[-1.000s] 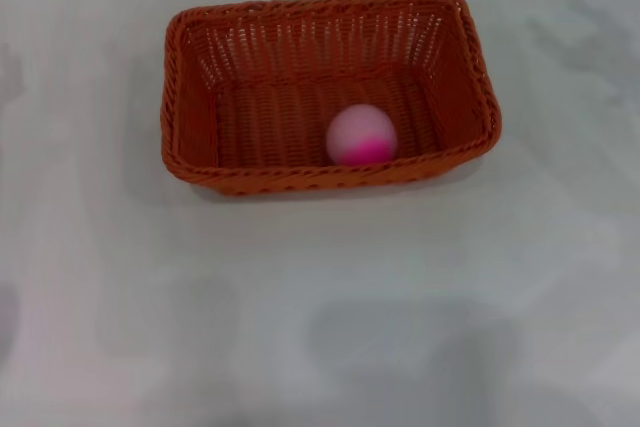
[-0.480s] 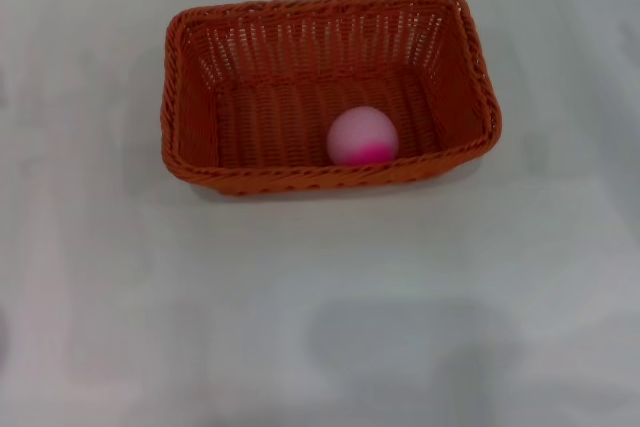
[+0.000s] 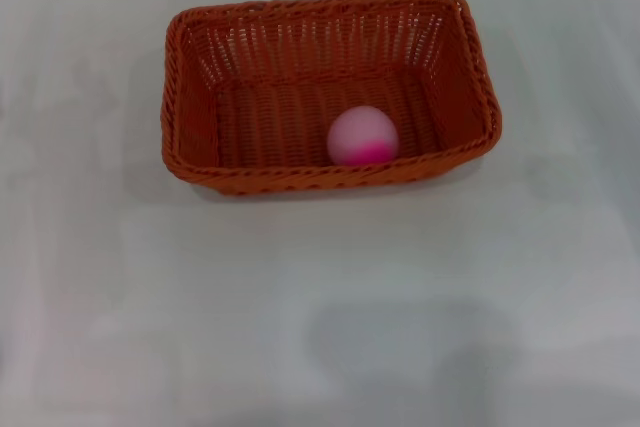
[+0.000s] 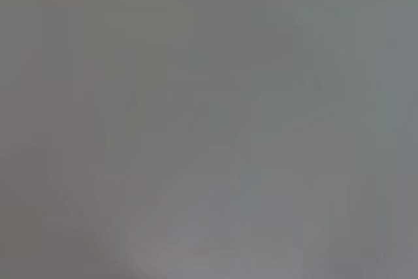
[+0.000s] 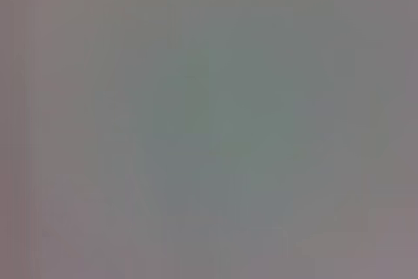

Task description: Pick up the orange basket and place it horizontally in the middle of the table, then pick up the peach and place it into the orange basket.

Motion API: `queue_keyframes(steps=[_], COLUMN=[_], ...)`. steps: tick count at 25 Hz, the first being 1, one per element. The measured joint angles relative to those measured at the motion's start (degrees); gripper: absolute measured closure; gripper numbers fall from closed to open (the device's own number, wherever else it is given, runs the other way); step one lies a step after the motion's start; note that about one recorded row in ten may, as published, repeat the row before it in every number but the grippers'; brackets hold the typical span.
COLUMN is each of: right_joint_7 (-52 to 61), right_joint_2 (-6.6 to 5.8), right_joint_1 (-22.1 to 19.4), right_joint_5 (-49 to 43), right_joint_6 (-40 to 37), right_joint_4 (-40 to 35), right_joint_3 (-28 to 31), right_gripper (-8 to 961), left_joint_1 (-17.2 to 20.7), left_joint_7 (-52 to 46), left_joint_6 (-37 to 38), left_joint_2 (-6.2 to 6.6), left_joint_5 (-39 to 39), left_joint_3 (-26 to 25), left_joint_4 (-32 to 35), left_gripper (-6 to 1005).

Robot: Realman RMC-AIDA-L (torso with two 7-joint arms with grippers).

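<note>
The peach (image 3: 363,136), a small smooth ball, pale pink on top and hot pink low on its near side, lay on the floor of the orange basket (image 3: 300,175), right of centre and close against the near wall. The basket, a burnt-orange woven rectangle with a braided rim and sloping sides, sat lengthwise across the far middle of the white table (image 3: 320,307). Neither gripper appeared in any view, both wrist cameras giving only blank grey, so their grip and their position relative to the peach could not be told.
</note>
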Motion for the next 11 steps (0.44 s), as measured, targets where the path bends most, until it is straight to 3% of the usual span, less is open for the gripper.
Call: queue_keyframes(steps=[4, 6, 11], right_joint_7=[-4.02, -4.6, -4.78], right_joint_2=[0.0, 0.01, 0.09], right_joint_1=[0.0, 0.01, -0.09], right_joint_5=[1.36, 2.16, 4.07], right_joint_6=[-0.28, -0.88, -3.0], right_joint_4=[2.99, 3.82, 5.05], right_joint_3=[1.49, 1.56, 1.85], right_gripper=[107, 112, 118], left_joint_1=[-0.09, -0.53, -1.81], left_joint_7=[-0.27, -0.82, -3.44], left_joint_6=[-4.51, -10.99, -16.02], left_joint_2=[0.03, -0.18, -0.23], left_joint_5=[0.68, 2.29, 2.86], left_joint_3=[1.05, 1.59, 2.6], left_joint_4=[3.26, 7.41, 12.03], left_gripper=[471, 471, 471])
